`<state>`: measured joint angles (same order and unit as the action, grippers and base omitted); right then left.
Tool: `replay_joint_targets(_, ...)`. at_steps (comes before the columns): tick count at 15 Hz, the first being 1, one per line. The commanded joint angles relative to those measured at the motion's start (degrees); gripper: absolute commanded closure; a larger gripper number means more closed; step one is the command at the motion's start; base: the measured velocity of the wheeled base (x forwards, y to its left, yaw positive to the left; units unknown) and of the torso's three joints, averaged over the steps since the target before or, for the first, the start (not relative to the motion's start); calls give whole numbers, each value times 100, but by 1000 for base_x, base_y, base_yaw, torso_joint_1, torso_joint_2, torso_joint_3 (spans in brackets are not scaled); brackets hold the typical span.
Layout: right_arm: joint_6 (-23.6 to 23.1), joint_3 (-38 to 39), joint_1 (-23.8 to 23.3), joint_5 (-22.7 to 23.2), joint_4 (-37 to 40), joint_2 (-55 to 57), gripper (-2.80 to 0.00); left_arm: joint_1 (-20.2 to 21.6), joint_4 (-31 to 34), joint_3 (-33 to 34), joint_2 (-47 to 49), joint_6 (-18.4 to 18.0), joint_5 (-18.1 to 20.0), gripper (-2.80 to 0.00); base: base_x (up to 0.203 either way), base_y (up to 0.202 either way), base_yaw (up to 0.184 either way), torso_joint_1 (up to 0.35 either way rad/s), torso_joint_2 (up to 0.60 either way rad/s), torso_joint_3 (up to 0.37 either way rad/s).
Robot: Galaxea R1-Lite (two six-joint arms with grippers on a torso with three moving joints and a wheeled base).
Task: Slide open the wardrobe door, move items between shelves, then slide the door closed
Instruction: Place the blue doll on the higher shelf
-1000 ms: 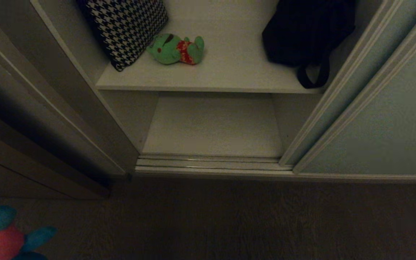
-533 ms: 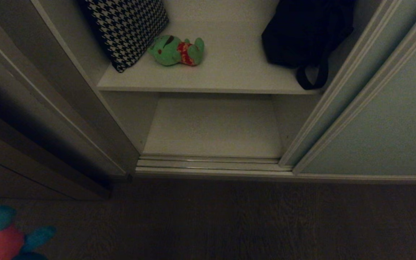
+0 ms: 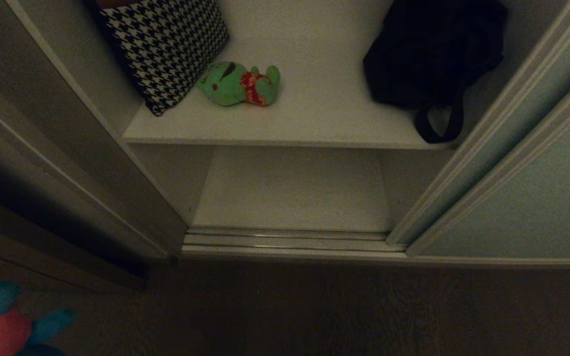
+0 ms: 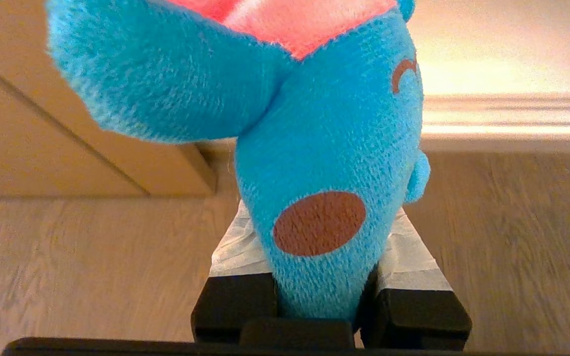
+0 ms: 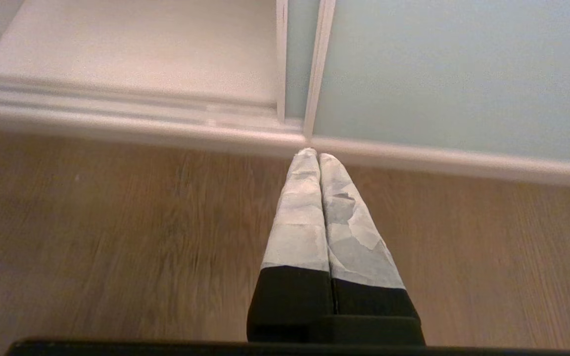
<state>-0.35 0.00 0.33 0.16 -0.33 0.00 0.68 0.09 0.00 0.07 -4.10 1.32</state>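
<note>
Far left, low corner of head view: teal-blue plush toy [image 3: 3,324], pink back up, hanging over the wood floor [image 3: 314,316] in front of the wardrobe. Left gripper [image 4: 324,277] is clenched on it; in the left wrist view both taped fingers [image 4: 238,247] squeeze the toy's narrow end, brown oval patch facing the camera.

Next, pale frame [image 3: 42,163] runs diagonally along the left side of the opening.

Upper shelf [image 3: 314,118]: houndstooth bag [image 3: 166,47] leaning at the left wall, green plush toy [image 3: 238,84] with red patch lying just beside it, touching or nearly so. Black bag [image 3: 431,54] at the right end, strap loop lying on the shelf, just reaching its front edge.

Lower shelf [image 3: 292,190] bare, ribbed floor track [image 3: 290,242] in front.

Right: sliding wardrobe door [image 3: 527,198] pushed aside, opening uncovered.

Right gripper [image 5: 318,160] over the floor, fingers pressed together, holding nothing, tips pointing at the door's bottom frame edge.
</note>
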Motion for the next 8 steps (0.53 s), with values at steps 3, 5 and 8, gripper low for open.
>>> replay_joint_targets(3, 0, 0, 2, 2, -3, -18, 0, 2, 0, 0, 10, -3, 0, 0, 196, 0, 0, 2, 0, 2)
replay_joint_targets(5, 0, 0, 2, 2, -3, -18, 0, 2, 0, 0, 10, -3, 0, 0, 196, 0, 2, 3, 3, 1)
replay_joint_targets(8, 0, 0, 2, 2, -3, -18, 0, 2, 0, 0, 10, 14, 0, 0, 195, 0, 2, 5, 2, 3)
